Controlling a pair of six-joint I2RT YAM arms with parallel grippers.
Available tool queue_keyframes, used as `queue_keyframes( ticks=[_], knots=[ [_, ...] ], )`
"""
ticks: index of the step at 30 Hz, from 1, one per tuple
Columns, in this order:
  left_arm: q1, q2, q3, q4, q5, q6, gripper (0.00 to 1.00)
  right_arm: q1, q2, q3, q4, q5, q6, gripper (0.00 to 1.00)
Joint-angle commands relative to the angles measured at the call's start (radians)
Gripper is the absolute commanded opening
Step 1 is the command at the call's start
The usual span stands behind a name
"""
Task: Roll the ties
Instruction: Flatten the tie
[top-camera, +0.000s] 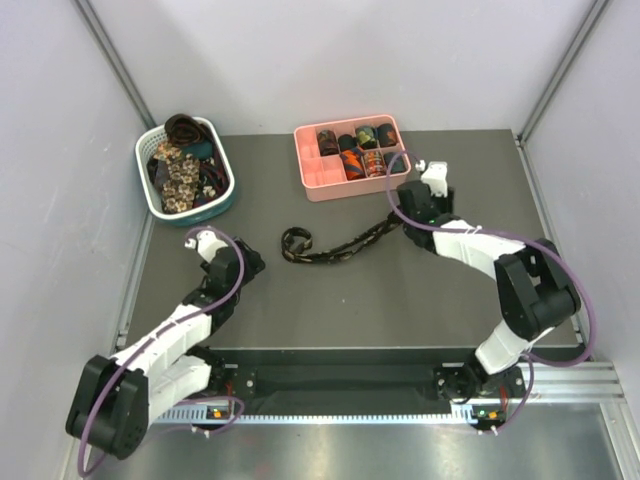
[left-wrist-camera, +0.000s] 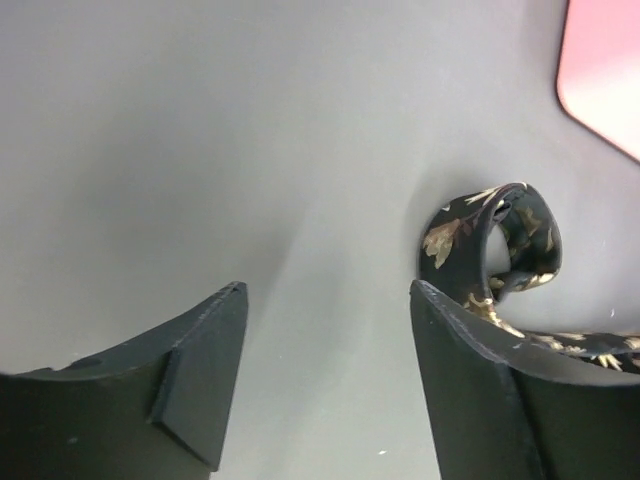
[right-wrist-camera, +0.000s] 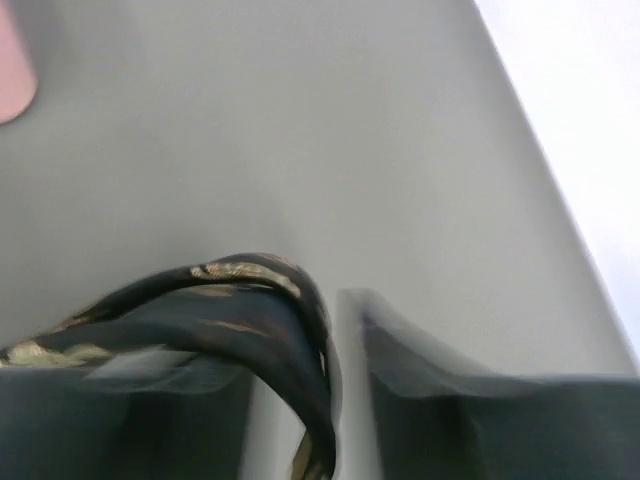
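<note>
While left pincer (left-wrist-camera: 325, 290) gapes low, right arm (top-camera: 480, 250) stretches to tie (top-camera: 335, 250).

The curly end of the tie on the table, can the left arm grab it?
Probably yes. The left gripper is open, and the tie's curly end lies close beside it, with only bare table around it. Nothing seems to block the way.

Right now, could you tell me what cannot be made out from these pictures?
Right wrist view: blur hides whether the right gripper grips the tie or only touches it.
Top view: the tie's far end is hidden beneath the right gripper.
Top view: the ties in the basket are tangled and too small to count.
Left wrist view: the tray is cut off by the edge.
</note>
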Motion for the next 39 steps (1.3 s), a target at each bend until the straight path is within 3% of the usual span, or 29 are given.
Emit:
queue_keyframes(
  ticks=[1,4,5,9,12,16,20,28,39],
  knots=[
    [0.0,-0.028,0.001,0.093,0.002,0.054,0.72,-0.089,0.0,0.081,0.061,-0.082,-0.064,0.52],
    [0.0,-0.001,0.058,0.067,0.055,0.097,0.76,-0.153,-0.01,0.099,0.049,-0.234,-0.055,0.95],
    [0.0,0.021,0.076,0.049,0.071,0.106,0.77,-0.161,-0.012,0.113,0.045,-0.25,-0.058,0.99],
    [-0.006,0.076,0.17,0.02,0.143,0.164,0.79,-0.181,-0.003,0.153,-0.055,-0.244,-0.045,1.0],
    [-0.019,0.117,0.234,-0.002,0.154,0.215,0.82,-0.187,-0.053,0.115,-0.069,-0.334,0.005,1.0],
    [-0.026,0.191,0.339,-0.055,0.158,0.255,0.87,-0.187,-0.096,0.131,-0.176,-0.489,0.198,1.0],
    [-0.026,0.263,0.411,-0.057,0.186,0.244,0.89,-0.186,-0.06,0.275,-0.394,-0.494,0.453,1.0],
    [-0.029,0.275,0.449,-0.057,0.209,0.23,0.89,-0.173,0.032,0.43,-0.642,-0.524,0.871,1.0],
    [-0.031,0.197,0.412,-0.092,0.238,0.245,0.89,-0.201,0.285,0.601,-0.749,-0.635,1.073,1.0]
  ],
)
